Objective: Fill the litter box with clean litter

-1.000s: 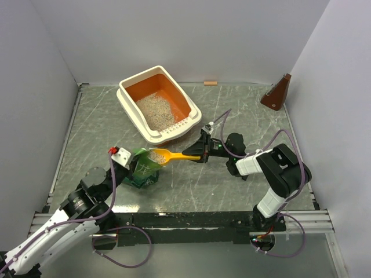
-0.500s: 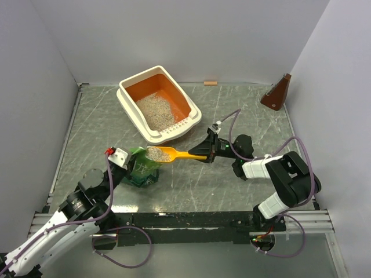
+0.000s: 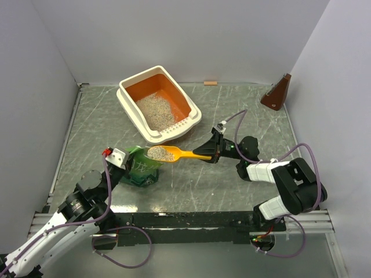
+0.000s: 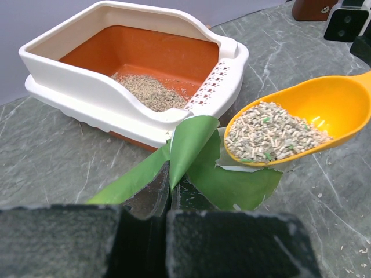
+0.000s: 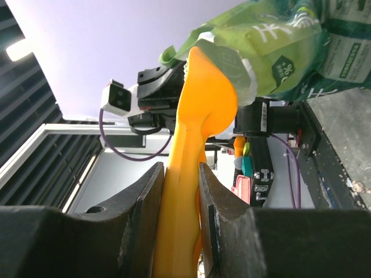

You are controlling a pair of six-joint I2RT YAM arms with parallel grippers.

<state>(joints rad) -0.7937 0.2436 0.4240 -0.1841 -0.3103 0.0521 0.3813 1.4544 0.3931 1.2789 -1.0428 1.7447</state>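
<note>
Since the litter box (image 3: pixel 128 105) lies toward the far side of the grey marbled table (image 3: pixel 87 136), with its long axis running far-left to near-right, its slotted short end faces the arms. That is the end a load has to clear. Inside, the clean litter (image 3: pixel 155 110) covers only part of the orange floor, so I judge the filling partway done.

Just on the near side of that end hangs the yellow-orange scoop (image 3: pixel 181 154), its bowl to the left and heaped with pale pellets. Its handle points right into the right gripper (image 3: pixel 210 152), whose two fingers are clamped on either side of the handle in the wrist view. From the bowl, the box lies beyond and a touch to the left. The right arm carries the load, so the coming move looks like a forward reach over the slotted rim, then a tip.

Below the bowl stands the green litter bag (image 3: pixel 142 169). The left gripper (image 3: pixel 119 156) is at its left edge, fingers pressed together with a flap of the bag between them — holding the mouth open, I judge.

White characters are printed on the bag, but they are too tilted to read, and the small print is too fine
</note>
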